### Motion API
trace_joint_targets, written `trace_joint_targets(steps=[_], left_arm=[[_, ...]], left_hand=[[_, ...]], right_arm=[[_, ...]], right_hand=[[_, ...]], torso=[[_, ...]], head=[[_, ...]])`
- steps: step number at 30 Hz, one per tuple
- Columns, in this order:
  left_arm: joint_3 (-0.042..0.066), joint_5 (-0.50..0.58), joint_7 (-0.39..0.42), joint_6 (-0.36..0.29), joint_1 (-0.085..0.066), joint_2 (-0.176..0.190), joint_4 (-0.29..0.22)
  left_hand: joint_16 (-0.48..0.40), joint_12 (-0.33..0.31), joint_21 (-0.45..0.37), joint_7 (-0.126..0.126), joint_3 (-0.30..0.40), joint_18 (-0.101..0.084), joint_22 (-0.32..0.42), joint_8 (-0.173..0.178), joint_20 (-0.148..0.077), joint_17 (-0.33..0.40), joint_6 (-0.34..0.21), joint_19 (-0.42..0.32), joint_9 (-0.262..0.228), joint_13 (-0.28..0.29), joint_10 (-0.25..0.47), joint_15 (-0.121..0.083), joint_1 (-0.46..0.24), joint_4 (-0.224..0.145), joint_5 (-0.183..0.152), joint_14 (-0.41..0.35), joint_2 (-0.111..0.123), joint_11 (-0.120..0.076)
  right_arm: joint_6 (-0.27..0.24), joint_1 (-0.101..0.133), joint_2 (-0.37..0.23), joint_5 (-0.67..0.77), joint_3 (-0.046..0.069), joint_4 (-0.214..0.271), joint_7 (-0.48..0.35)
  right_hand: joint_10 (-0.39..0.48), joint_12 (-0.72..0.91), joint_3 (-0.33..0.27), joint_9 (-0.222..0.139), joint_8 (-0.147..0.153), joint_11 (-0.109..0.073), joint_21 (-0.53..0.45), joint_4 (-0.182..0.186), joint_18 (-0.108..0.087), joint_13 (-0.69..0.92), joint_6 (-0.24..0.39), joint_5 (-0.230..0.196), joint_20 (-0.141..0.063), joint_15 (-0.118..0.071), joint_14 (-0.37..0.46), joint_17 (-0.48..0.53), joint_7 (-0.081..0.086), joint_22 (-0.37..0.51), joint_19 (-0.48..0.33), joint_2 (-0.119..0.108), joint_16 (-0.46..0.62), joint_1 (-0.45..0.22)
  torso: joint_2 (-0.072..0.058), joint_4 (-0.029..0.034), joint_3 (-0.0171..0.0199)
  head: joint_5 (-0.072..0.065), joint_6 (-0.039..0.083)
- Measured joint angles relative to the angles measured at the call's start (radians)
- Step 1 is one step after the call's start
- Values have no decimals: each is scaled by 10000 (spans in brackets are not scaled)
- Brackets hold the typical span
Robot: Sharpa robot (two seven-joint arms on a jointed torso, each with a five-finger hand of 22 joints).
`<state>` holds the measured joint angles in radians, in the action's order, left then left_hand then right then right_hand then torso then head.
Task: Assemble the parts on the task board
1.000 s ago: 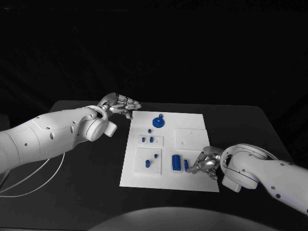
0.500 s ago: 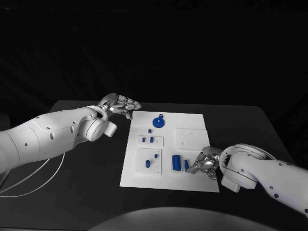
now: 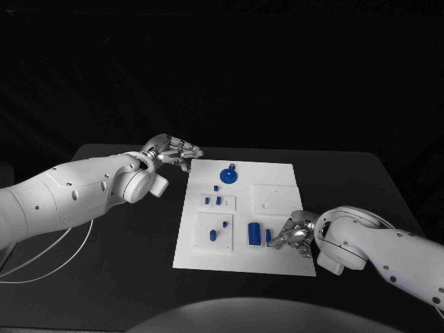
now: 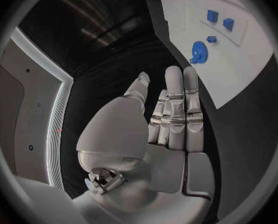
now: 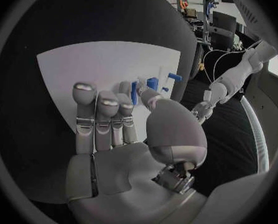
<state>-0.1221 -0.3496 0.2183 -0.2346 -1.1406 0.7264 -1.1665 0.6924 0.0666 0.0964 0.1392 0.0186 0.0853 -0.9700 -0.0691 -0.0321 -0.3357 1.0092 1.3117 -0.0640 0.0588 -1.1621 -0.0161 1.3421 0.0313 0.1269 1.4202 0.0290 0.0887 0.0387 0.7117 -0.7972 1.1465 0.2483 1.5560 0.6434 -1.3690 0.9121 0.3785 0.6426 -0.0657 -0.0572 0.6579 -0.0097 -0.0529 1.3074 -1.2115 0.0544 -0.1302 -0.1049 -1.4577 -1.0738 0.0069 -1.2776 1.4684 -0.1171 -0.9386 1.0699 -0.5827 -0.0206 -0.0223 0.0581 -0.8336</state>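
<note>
Task board [image 3: 282, 263]: white plate mid-table, blue parts lying and standing on it.
Slim blue part [image 3: 268, 238]: just at the right hand's fingertips, beside a thicker blue cylinder [image 3: 253, 234].
Right hand [image 3: 294, 234]: fingers reach toward that part; whether it pinches, I cannot tell.
Left hand [image 3: 172, 150]: fingers straight, side by side, empty, off the board's far corner.
Change: right arm has edged inward over the last second; parts unmoved, so likely a grasp being settled.

A black table [image 3: 122, 229] stands against a dark, unlit backdrop, its surface faintly lit.
</note>
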Motion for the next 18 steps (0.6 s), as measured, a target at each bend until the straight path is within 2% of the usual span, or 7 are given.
trace_joint_targets(steps=[14, 18], left_arm=[[0, -20, -30, 25, 0, -2, 0], [0, -23, -32, 30, 0, -3, 1]], left_hand=[[0, 0, 0, 0, 0, -1, 0, 0, 0, 0, 0, 0, 0, 0, -1, 0, 0, 0, 0, 0, 0, 0], [0, 0, 0, 0, 0, -2, 0, 0, 0, 0, 0, 0, 0, 0, 0, 0, 0, 0, 0, 0, 0, 0]], right_arm=[[50, -4, 193, 35, -2, -208, 30], [49, -6, 195, 40, -2, -221, 30]], right_hand=[[0, 0, 70, 41, 0, 0, 0, -70, -1, 0, 1, 0, 0, 0, 0, 10, 1, 0, 0, 0, 0, 1], [0, 0, 61, 67, 0, 0, 0, -44, 0, 0, 1, 0, 0, 0, 1, 22, 1, 0, 0, 79, -1, -170]], torso=[[0, -8, 7], [0, -6, 6]], head=[[-15, -3], [-31, -3]])
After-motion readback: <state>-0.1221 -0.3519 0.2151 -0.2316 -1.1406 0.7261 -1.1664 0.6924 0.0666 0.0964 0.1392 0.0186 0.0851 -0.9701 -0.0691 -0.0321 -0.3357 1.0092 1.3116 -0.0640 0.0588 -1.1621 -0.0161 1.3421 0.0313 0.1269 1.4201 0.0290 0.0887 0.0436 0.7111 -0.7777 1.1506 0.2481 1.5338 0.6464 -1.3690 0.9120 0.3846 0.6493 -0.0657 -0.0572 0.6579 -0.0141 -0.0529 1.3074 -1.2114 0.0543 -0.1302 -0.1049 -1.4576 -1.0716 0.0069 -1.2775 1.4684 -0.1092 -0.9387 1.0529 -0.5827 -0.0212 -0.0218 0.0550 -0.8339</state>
